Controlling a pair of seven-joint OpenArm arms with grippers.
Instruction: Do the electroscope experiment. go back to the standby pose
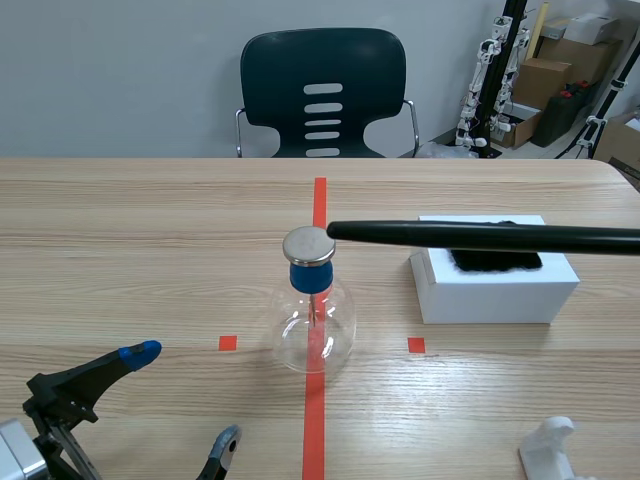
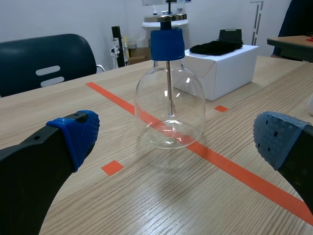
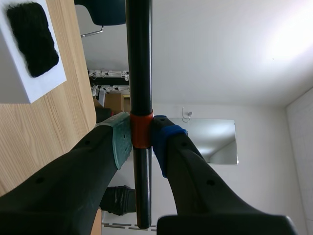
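Right gripper [image 3: 142, 139] clenched on the black rod [image 3: 139, 58], pads pressing an orange band on the shaft. In the scene view the rod's long axis lies level, running 3 to 9 o'clock, tip pointing to 9 o'clock and ending at the 3 o'clock rim of the electroscope's metal cap [image 1: 308, 245]; contact cannot be told. Rod is plain, round and glossy black. The electroscope [image 1: 314, 325] stands upright on the red tape line [image 1: 317, 420]: clear round flask, blue stopper [image 1: 311, 277], thin stem inside. Left gripper [image 1: 182, 398] released, fingers wide apart, low at 8 o'clock of the flask. White box [image 1: 495, 290] with a black cloth [image 1: 495, 260] on top sits near at 3 o'clock, under the rod. Open wood surface lies at 9 o'clock; the table's far edge and a chair [image 1: 322, 90] are at 12.
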